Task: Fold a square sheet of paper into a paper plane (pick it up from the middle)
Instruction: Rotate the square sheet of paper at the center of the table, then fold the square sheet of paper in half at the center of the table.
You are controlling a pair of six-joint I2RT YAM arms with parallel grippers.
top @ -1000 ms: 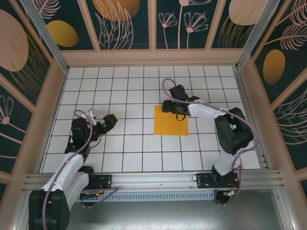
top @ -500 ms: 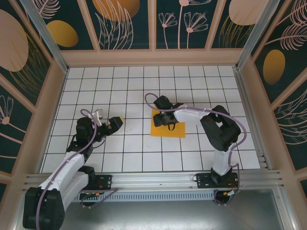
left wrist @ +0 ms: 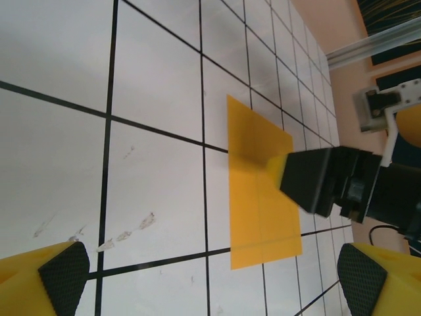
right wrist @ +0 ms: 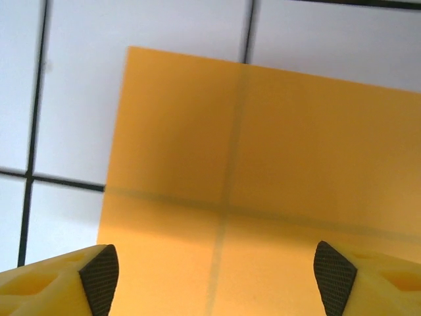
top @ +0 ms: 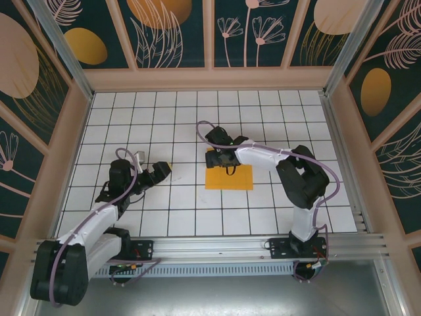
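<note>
Spread wide, the right claw hangs over the far left part of a square sheet of thin orange-yellow paper. Its yellow fingers with black textured pads stand at opposite edges of the right wrist view with nothing pinched between them; whether the tips touch the paper cannot be told. The sheet lies flat and unfolded near the middle of the white grid-tiled table, and the dark tile lines show faintly through it in the right wrist view. To the left, well apart from the sheet, the left claw sits low over bare tiles, its jaws fully parted, empty and pointed toward the paper. In the left wrist view the orange-yellow square lies ahead across the tiles, with the black body of the right claw over its far edge.
</note>
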